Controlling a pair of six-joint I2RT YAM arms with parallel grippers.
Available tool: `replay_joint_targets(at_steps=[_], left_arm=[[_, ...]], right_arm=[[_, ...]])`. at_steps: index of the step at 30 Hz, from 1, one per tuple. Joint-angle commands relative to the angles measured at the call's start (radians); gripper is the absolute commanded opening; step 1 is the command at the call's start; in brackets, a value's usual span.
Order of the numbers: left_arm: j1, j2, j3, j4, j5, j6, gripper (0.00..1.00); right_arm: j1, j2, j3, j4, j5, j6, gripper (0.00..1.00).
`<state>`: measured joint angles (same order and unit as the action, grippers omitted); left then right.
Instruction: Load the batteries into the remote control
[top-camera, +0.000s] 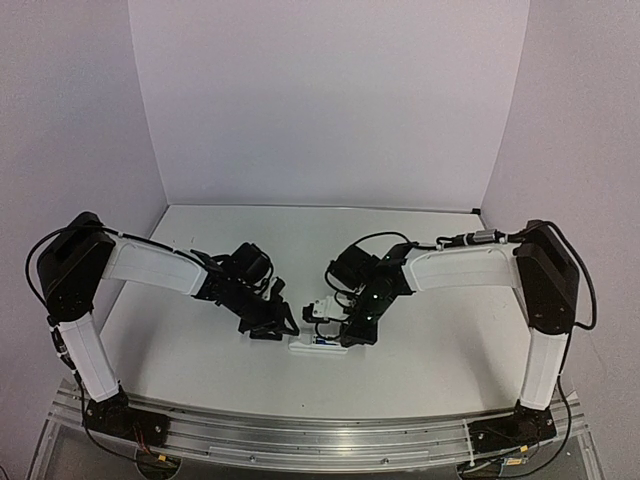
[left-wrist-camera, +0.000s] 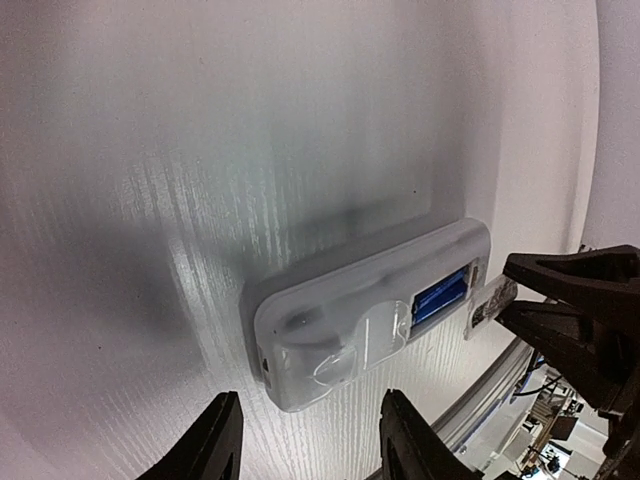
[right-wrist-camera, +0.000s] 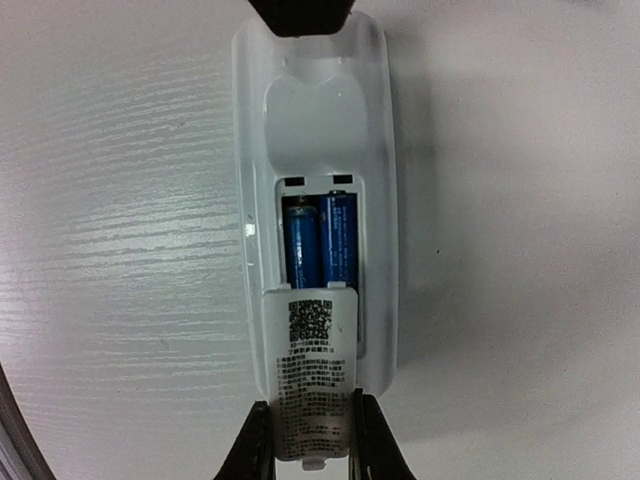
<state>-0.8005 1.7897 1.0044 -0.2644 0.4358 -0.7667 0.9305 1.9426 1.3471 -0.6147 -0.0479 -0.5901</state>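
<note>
The white remote control (right-wrist-camera: 320, 120) lies back-up on the table, between both grippers in the top view (top-camera: 312, 345). Two blue batteries (right-wrist-camera: 322, 240) sit side by side in its open recess; they also show in the left wrist view (left-wrist-camera: 440, 295). My right gripper (right-wrist-camera: 310, 445) is shut on the small white cover piece (right-wrist-camera: 312, 385), printed with a code, which lies partly over the recess at the remote's near end. My left gripper (left-wrist-camera: 310, 440) is open and empty, just short of the remote's other end (left-wrist-camera: 330, 340).
The metal rail (top-camera: 320, 440) runs along the table's near edge, close to the remote. White walls (top-camera: 330, 100) enclose the table at the back and sides.
</note>
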Motion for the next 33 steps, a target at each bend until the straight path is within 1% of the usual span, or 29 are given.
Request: replay_joint_targets(at_steps=[1, 3, 7, 15, 18, 27, 33], left_arm=[[-0.006, 0.002, -0.02, 0.064, -0.005, -0.014, 0.45], [-0.006, 0.002, -0.024, 0.066, -0.012, -0.013, 0.42], [-0.006, 0.006, -0.035, 0.07, -0.016, -0.014, 0.41], [-0.006, 0.01, -0.056, 0.099, -0.006, -0.016, 0.39], [-0.006, 0.014, -0.056, 0.106, -0.004, -0.015, 0.38], [-0.006, 0.028, -0.048, 0.092, 0.004, 0.004, 0.36], [-0.006, 0.027, -0.051, 0.097, 0.009, 0.005, 0.34]], right_arm=[[0.023, 0.028, 0.047, -0.001, 0.031, -0.044, 0.0], [0.029, 0.036, 0.054, 0.0, 0.033, -0.053, 0.0], [0.034, 0.047, 0.068, 0.004, 0.023, -0.066, 0.0], [0.042, 0.079, 0.095, 0.004, 0.048, -0.079, 0.0], [0.044, 0.087, 0.108, 0.006, 0.083, -0.071, 0.0], [0.056, 0.106, 0.123, 0.003, 0.083, -0.088, 0.0], [0.063, 0.13, 0.145, -0.001, 0.121, -0.085, 0.0]])
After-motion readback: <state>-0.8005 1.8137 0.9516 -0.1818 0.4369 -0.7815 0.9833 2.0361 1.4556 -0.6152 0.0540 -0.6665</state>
